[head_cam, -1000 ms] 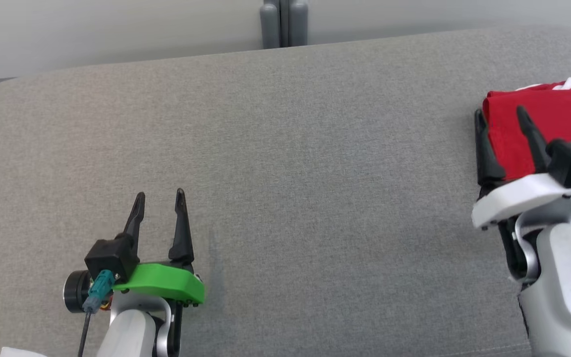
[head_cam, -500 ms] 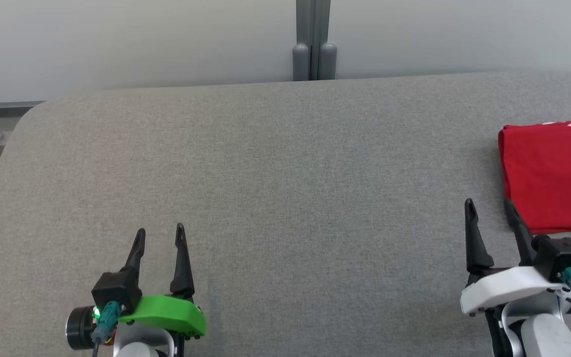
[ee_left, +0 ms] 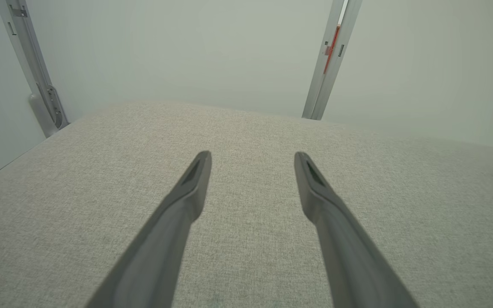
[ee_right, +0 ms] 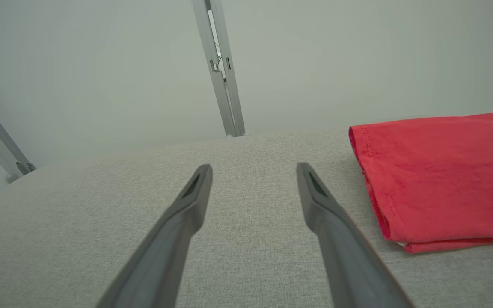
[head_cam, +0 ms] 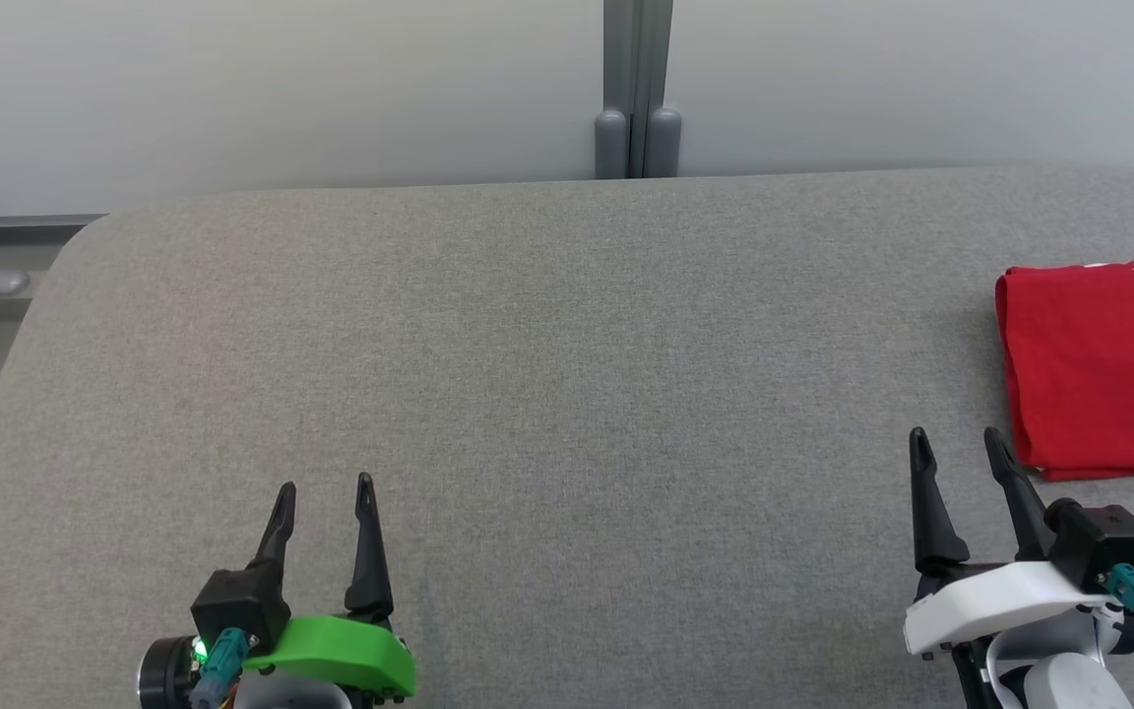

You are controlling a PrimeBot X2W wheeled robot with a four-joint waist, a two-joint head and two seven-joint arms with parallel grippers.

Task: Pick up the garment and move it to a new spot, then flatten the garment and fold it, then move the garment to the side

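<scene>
Garment point(head_cam: 1103, 374) lies folded at the table's point(head_cam: 567, 345) right side. Left gripper point(head_cam: 325, 483) and right gripper point(head_cam: 955, 435) gape empty. Right gripper, just beside it, could snag and undo the fold.

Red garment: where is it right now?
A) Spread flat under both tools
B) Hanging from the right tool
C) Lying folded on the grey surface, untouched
C: the garment lies folded on the surface, just beside the open right tool and not in it.
</scene>
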